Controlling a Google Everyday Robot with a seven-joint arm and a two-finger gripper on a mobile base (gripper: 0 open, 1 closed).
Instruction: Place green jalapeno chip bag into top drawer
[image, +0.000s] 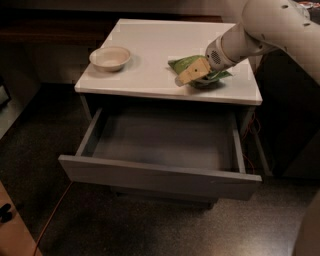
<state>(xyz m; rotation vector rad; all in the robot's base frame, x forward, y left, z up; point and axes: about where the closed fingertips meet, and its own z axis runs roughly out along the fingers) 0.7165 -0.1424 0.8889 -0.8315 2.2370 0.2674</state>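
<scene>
The gripper (192, 71), low over the cabinet top (150, 55), is tan and blocky. Behind it runs a thick, smooth white arm (270, 27).

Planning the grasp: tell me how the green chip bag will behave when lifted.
The green jalapeno chip bag looks crinkled and thin, so it will probably crumple rather than hold its shape. Being small and thin, it is likely light. Its glossy film may slip in a grasp, or slide on the smooth white top. The gripper sits over the bag's front edge.
</scene>
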